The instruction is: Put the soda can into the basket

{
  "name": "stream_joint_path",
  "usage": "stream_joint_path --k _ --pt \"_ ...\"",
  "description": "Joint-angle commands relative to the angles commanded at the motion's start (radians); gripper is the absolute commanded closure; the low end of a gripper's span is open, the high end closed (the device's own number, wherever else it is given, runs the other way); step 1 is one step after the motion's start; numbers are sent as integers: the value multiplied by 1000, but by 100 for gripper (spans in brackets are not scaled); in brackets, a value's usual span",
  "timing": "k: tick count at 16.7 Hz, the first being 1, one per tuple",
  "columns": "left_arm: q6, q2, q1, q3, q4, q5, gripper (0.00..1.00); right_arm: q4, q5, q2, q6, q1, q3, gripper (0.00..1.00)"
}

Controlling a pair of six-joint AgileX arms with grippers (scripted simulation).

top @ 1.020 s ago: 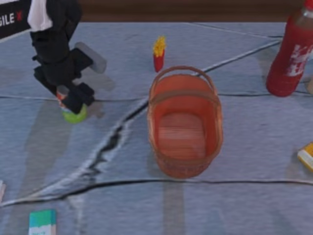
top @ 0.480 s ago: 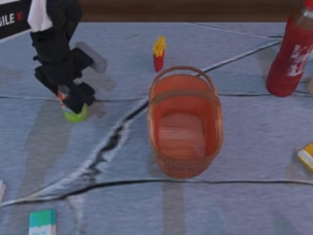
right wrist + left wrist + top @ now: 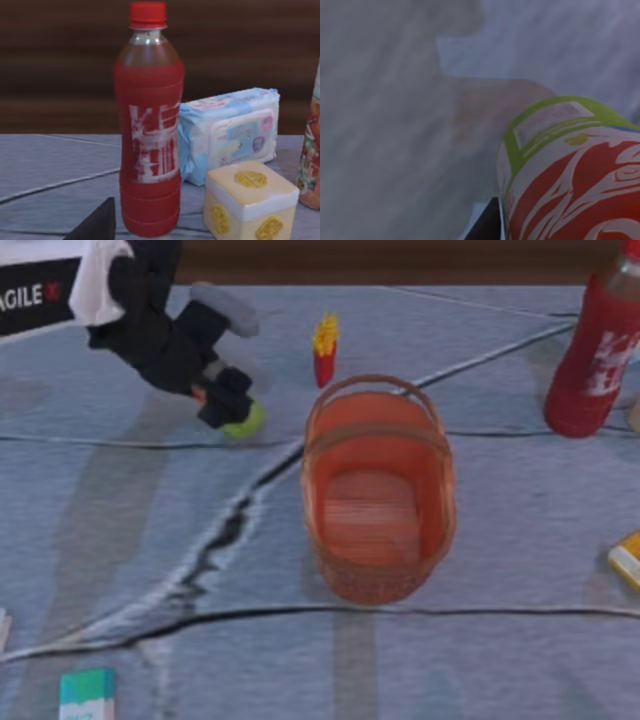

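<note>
Lime-green and red, the soda can (image 3: pixel 240 418) is clamped in the left end effector (image 3: pixel 222 406) and hangs tilted above the bench (image 3: pixel 480 640), its green base pointing toward the basket (image 3: pixel 378 490). A second ago the can stood lower and farther to the left, with the end effector closed around it near the bench surface; since then the left arm has lifted and swung it toward the right, so it now sits just beside the basket's left rim, though not yet over the opening. The left wrist view shows the can (image 3: pixel 570 170) close up, held at a slant, green band and red pattern filling the lower corner.

The basket has not moved, nor has the fries carton (image 3: pixel 325 348) behind it. The red bottle (image 3: pixel 595 350) stands at the far right, seen large in the right wrist view (image 3: pixel 148 125) beside a wipes pack (image 3: pixel 230 132) and a yellow box (image 3: pixel 250 205). The right end effector is out of the top view; whether it is open cannot be told.
</note>
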Motion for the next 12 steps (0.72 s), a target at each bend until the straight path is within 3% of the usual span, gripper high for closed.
stream_joint_path --k 9,12 --pt "-273 -95 -48 -237 892 594 100 0 0 0 0 0 0 0" --pt "-351 -140 -62 -312 1137 764 100 0 0 0 0 0 0 0"
